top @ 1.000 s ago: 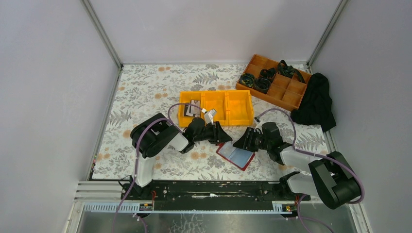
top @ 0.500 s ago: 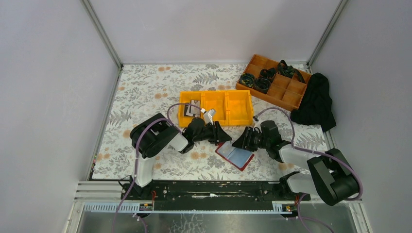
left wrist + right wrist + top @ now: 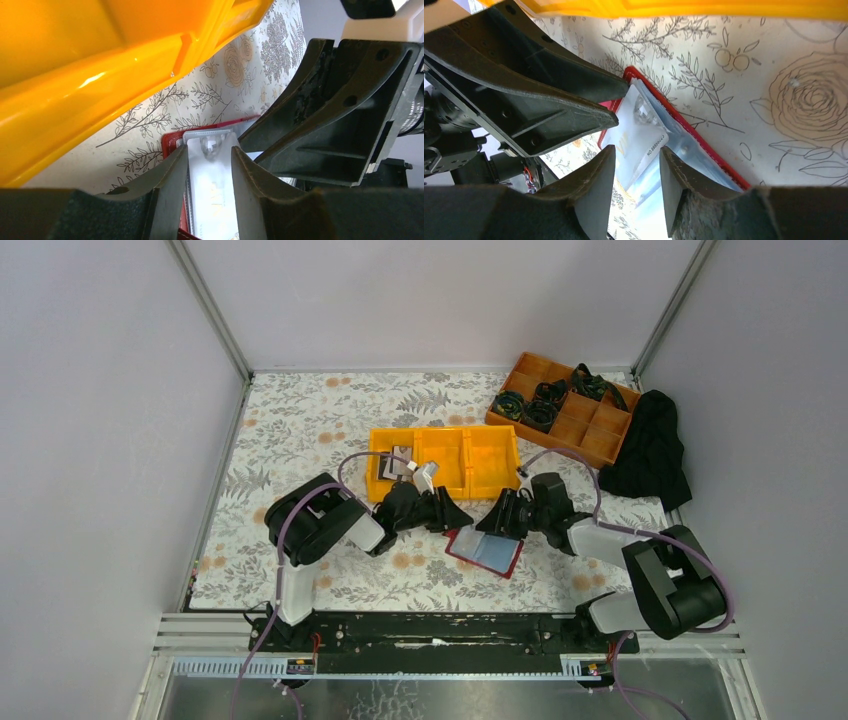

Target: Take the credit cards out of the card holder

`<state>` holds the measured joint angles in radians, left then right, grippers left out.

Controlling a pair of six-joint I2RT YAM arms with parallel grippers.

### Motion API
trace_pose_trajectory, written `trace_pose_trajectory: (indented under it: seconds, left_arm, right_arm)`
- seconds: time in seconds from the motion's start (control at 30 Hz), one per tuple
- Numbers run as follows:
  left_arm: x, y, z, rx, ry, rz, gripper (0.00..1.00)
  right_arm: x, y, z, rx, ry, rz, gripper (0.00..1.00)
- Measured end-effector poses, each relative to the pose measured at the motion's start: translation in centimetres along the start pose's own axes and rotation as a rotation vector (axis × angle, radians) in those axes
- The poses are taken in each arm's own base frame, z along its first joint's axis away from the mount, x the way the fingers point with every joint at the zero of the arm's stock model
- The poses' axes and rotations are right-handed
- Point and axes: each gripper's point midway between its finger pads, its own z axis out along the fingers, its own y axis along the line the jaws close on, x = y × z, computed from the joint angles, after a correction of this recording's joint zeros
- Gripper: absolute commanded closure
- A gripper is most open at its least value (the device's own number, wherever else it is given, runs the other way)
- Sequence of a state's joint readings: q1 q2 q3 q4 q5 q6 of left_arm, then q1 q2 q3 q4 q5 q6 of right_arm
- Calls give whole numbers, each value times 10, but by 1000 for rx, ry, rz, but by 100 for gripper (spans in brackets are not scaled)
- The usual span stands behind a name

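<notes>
The red card holder (image 3: 484, 553) lies open on the floral mat, blue-grey inside. A grey-white credit card (image 3: 636, 132) sticks partly out of its clear pocket. My left gripper (image 3: 455, 515) is low at the holder's left end. In the left wrist view its jaws (image 3: 209, 150) stand slightly apart, with the card (image 3: 212, 180) showing in the gap and the holder's red edge (image 3: 171, 142) beside it. My right gripper (image 3: 497, 520) faces it from the right. Its jaws (image 3: 638, 150) are apart, straddling the card's corner over the holder (image 3: 711, 152).
A yellow three-compartment bin (image 3: 445, 430) stands just behind both grippers, with cards (image 3: 398, 465) in its left compartment. An orange divided tray (image 3: 570, 410) with black coils is at the back right. A black cloth (image 3: 650, 450) lies beside it.
My right gripper has moved slightly toward the bin. The holder has shifted and turned slightly. The left gripper has barely moved.
</notes>
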<state>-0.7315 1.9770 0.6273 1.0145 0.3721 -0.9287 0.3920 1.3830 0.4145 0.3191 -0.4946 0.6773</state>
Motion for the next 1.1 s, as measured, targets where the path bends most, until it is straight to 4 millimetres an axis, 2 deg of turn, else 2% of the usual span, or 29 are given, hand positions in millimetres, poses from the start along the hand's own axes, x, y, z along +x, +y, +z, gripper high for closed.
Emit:
trace_pose_trajectory:
  seconds: [0.2, 0.3, 0.4, 0.5, 0.7, 1.1]
  left_arm:
    - [-2, 1, 0, -2, -7, 0, 56]
    - [0, 0, -1, 3, 3, 1, 56]
    - [7, -3, -9, 9, 32, 5, 56]
    - [8, -6, -19, 7, 48, 16, 56]
    - [5, -8, -24, 2, 54, 34, 56]
    - [12, -7, -26, 6, 80, 21, 56]
  right_arm:
    - [-18, 7, -2, 6, -33, -23, 55]
    - [-31, 20, -7, -27, -78, -56, 53]
    - [-39, 34, -15, -66, -122, -90, 50]
    - [-41, 39, -21, -86, -153, -111, 50]
    - [-28, 21, -21, -44, -150, -103, 49]
    - [-22, 3, -14, 7, -121, -109, 49]
